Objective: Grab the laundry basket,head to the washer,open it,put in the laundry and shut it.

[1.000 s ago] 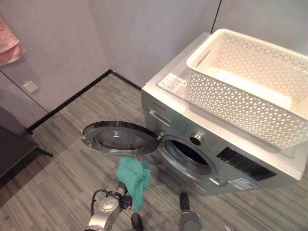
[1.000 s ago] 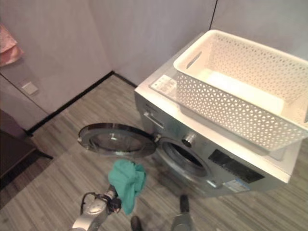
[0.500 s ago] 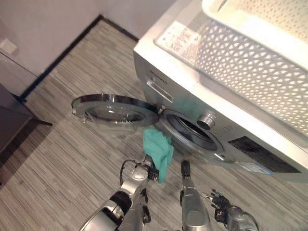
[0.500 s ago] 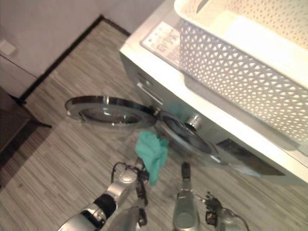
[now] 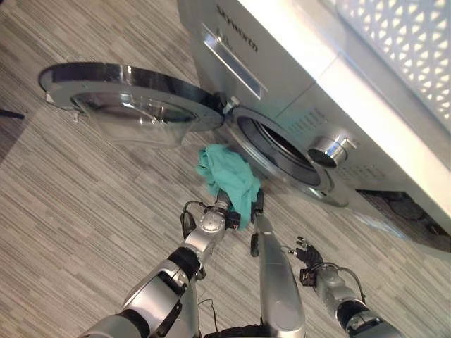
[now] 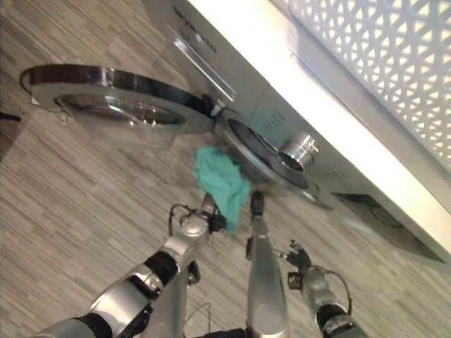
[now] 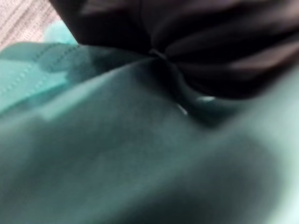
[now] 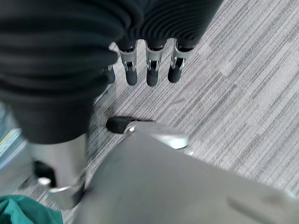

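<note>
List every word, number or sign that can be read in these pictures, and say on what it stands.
Lettering on the washer front: a short line of print, too blurred to read.
Small marks beside the dial: too small to read.
Green cloth and white basket: no print visible.
No text can be quoted with certainty.
</note>
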